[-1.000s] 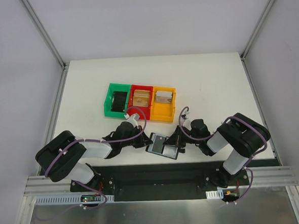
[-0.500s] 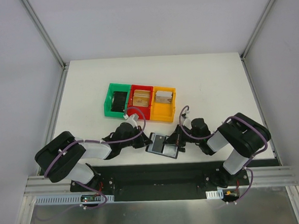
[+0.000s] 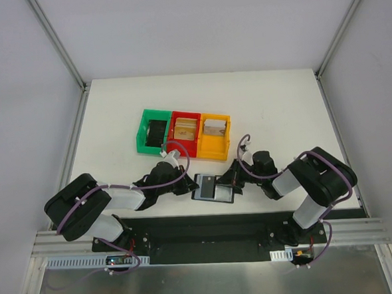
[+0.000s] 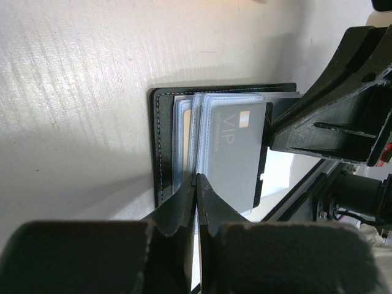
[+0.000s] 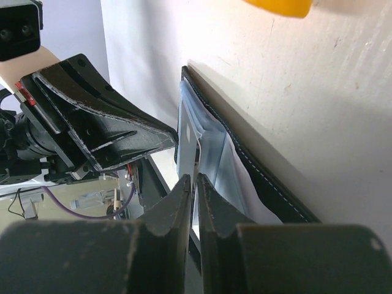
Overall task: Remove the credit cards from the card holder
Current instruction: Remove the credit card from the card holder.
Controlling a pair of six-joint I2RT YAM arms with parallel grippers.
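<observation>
The card holder (image 3: 214, 187) lies open on the white table near the front edge, between both grippers. In the left wrist view it is a black wallet (image 4: 162, 147) with grey-blue sleeves; one sleeve shows a grey card marked VIP (image 4: 233, 147), and a tan-gold credit card (image 4: 185, 138) edge shows behind another. My left gripper (image 4: 196, 179) is shut on the near edge of a sleeve at the wallet's left side (image 3: 190, 184). My right gripper (image 5: 195, 177) is shut on a thin grey-blue panel (image 5: 187, 131) at the wallet's right side (image 3: 233, 180).
Green (image 3: 144, 131), red (image 3: 183, 114) and orange (image 3: 217, 151) bins stand in a row behind the wallet. The red and orange ones each hold a tan card; the green one holds a black object. The table's front edge and black rail lie just below the wallet.
The right wrist has drawn slightly up and to the right. The wallet has shifted a little and lies squarer. The left arm has barely moved.
</observation>
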